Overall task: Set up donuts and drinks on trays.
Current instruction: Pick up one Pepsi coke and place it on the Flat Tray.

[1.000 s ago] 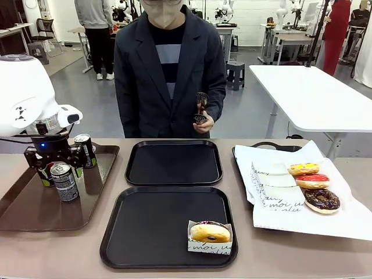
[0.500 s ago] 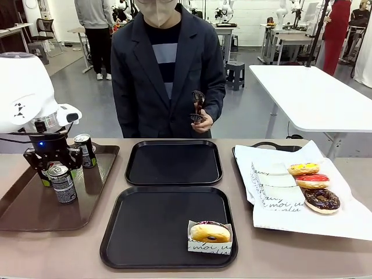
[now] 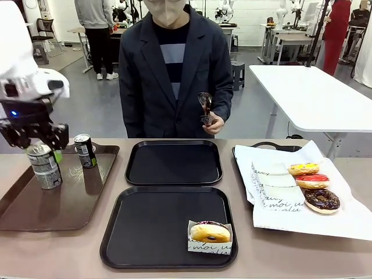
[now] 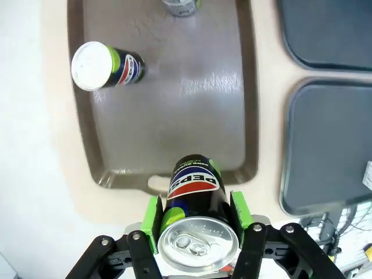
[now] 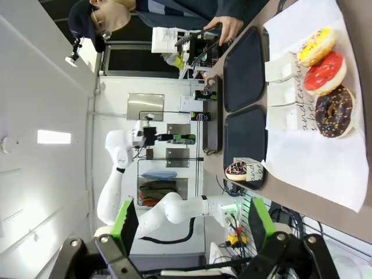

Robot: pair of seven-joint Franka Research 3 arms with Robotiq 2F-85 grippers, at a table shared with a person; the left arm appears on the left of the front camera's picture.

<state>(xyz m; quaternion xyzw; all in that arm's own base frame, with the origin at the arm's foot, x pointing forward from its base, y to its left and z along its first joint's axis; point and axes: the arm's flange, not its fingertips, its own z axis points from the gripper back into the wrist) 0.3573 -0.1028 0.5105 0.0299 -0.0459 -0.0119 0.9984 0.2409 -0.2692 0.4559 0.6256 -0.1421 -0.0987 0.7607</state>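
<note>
- Gripping a Pepsi can [image 4: 193,185] between its green pads, the left hand [image 4: 196,218] holds it top-up and slightly tipped over the brown tray [image 3: 87,203], toward that tray's 9 o'clock side in the front view.
- A second can [image 3: 84,151] stands upright at the brown tray's 1 o'clock corner.
- A third can [image 4: 107,63], striped in green, red and blue, stands near the tray's 9 o'clock rim in the left wrist view.
- Spread wide with nothing between its fingers, the right hand [image 5: 193,226] looks across the surface [image 3: 58,250] from well off to the side.
- Two black trays lie mid-surface, the far tray [image 3: 174,163] just at 12 o'clock of the near tray [image 3: 151,226].
- One donut [image 3: 210,233], chocolate-glazed and tucked in a white script-printed sleeve, rests in the near tray's 5 o'clock corner.
- At 3 o'clock of the trays, white paper [image 3: 349,215] carries a yellow donut [image 3: 303,169], a red donut [image 3: 312,181] and a chocolate donut [image 3: 321,200] in a touching row.
- Folded paper sleeves [image 3: 276,186] lie just at 9 o'clock of that row.
- Beyond the far edge, at 12 o'clock, a person in a dark jacket stands with one palm [image 3: 214,123] raised, holding dark tongs [image 3: 203,104] upright.
</note>
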